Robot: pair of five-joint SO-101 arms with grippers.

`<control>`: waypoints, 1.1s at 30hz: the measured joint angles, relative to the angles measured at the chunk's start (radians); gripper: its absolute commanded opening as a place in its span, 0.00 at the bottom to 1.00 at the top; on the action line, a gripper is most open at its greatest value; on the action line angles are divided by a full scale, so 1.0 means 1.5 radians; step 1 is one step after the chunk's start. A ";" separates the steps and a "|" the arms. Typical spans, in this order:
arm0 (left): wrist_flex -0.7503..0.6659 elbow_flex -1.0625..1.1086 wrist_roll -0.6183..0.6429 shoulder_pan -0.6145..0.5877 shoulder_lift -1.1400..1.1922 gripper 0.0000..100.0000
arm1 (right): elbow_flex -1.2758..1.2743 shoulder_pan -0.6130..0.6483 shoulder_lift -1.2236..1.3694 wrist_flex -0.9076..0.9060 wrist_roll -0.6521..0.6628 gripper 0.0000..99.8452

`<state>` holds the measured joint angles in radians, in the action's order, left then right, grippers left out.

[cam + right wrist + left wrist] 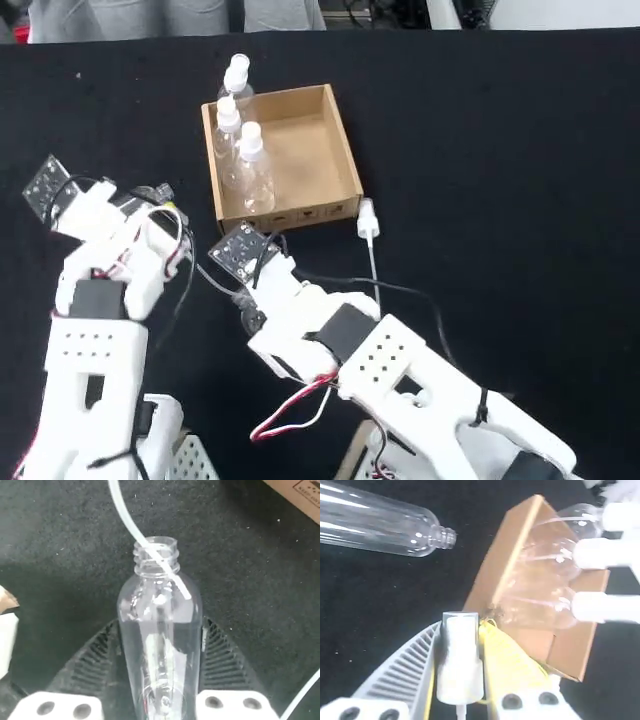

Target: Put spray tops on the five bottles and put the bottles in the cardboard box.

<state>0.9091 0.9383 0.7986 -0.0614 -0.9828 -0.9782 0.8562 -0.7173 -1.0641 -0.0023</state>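
L gripper (460, 627): jaws pinched on a spray top (457, 662), nozzle end fwd, dip tube trailing back toward the wrist. Probable reason: top held ready for an open neck.

R gripper (160, 625): jaws clamped on the body of an uncapped bottle (159, 592), neck pointing away from the wrist, which leaves the thread free. A thin tube (165, 570) crosses that neck; can't tell whose.

Box (290, 214): upper centre of the high view, w/ three capped bottles (250, 165) in or over it, packed along its left side. A spare spray top (368, 224) lies on the table (500, 150) just off the box's lower right corner.

Pose: L arm at frame left, bent. R arm comes in from lower right, gripper end near the box's front wall.

Est. 3 of 5 bottles done; capping step in hand.
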 measured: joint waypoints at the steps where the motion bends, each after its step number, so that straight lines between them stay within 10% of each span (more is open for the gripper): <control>1: 0.000 0.005 0.000 0.000 -0.018 0.03 | 0.000 0.000 0.000 0.000 0.000 0.10; 33: -0.122 0.197 0.021 0.069 -0.430 0.03 | 0.043 0.000 -0.141 0.002 0.016 0.10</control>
<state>0.7265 1.2344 0.8309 0.0414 -1.6272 -0.9137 0.8562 -0.9291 -1.0610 0.0222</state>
